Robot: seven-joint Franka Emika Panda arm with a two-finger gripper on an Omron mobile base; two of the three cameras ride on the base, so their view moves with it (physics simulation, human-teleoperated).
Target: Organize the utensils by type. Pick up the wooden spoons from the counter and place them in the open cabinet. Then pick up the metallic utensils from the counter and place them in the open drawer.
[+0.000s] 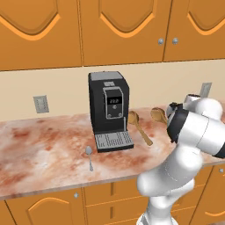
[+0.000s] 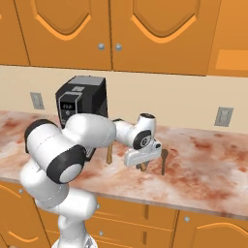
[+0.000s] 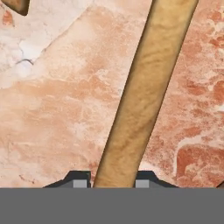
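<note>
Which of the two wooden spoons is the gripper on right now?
The right-hand wooden spoon, farther from the coffee machine; its handle runs between the gripper fingertips. The other spoon lies untouched beside the machine.

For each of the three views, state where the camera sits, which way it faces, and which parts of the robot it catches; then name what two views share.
Left base view: behind the arm's left, facing the counter, coffee machine and wall; arm at lower right.
Right base view: behind its right, same wall; arm from lower left, gripper low over the counter.
Hand view: on the hand, looking down at a wooden spoon handle between the fingertips.
Shared: both base views show the coffee machine.
</note>
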